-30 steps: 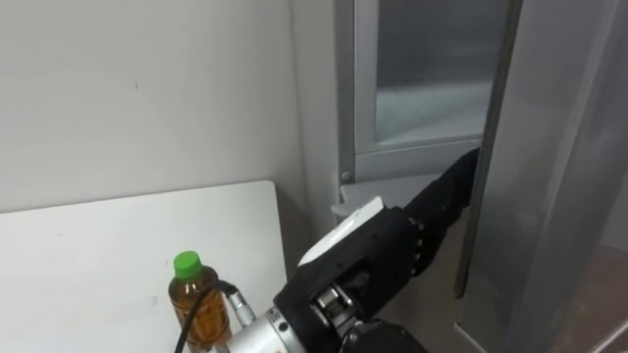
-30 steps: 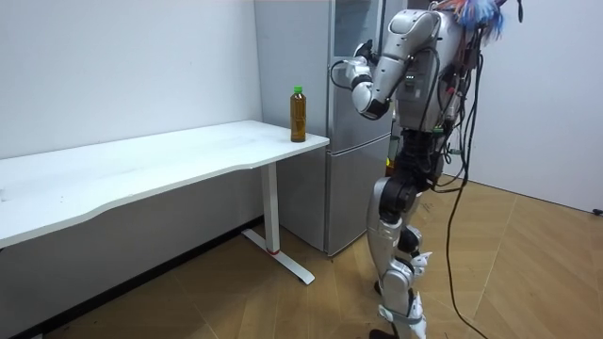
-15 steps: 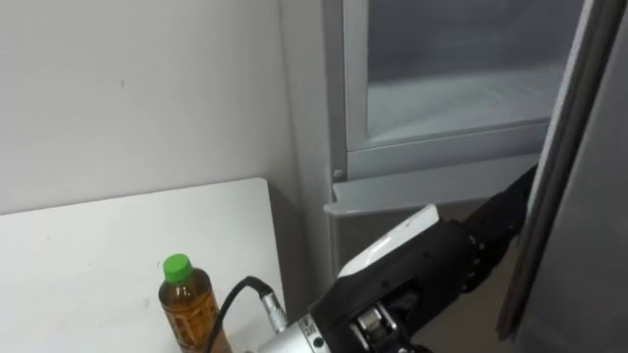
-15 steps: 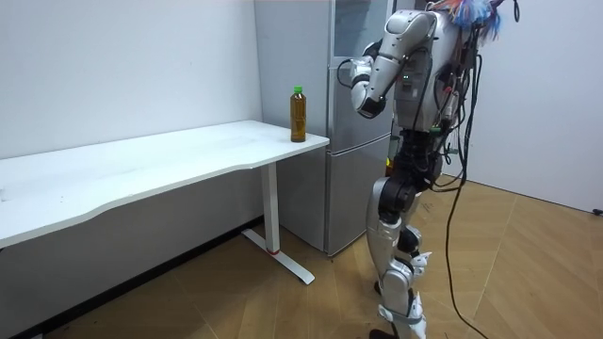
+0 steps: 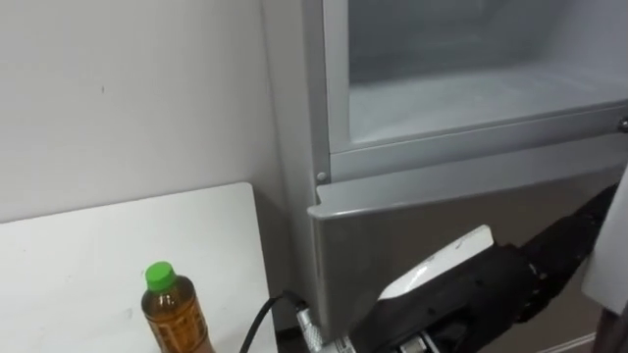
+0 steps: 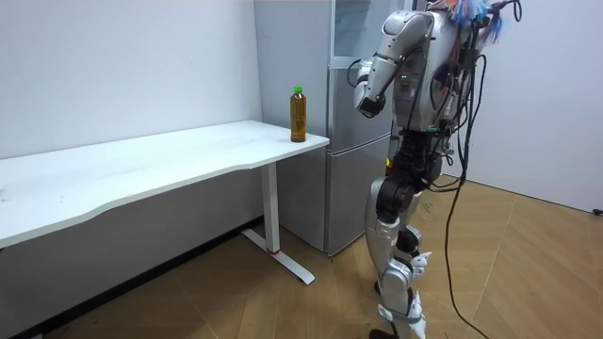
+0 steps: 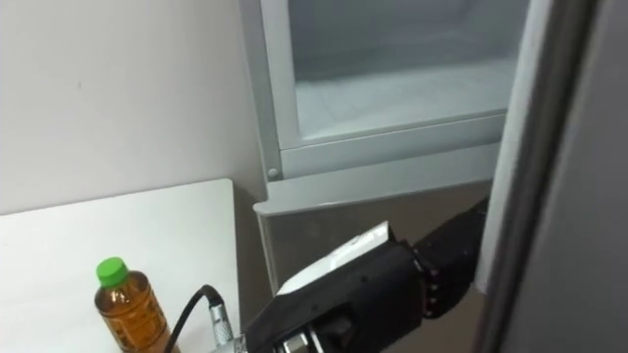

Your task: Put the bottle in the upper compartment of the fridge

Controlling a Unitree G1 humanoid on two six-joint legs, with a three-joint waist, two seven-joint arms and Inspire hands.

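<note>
Just one bottle (image 5: 175,314) on one table (image 5: 98,255); left hand (image 5: 461,289) at fridge door (image 7: 579,196), fingers (image 7: 448,259) unclear.

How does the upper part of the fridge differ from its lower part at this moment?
The upper compartment stands open, while the lower door is shut. The upper compartment shows a pale, whitish inside; the lower door shows only a plain grey front. Both belong to one grey fridge standing beside the white table.

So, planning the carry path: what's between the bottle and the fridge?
In the room view, only the white table's bare corner separates bottle and fridge.
</note>
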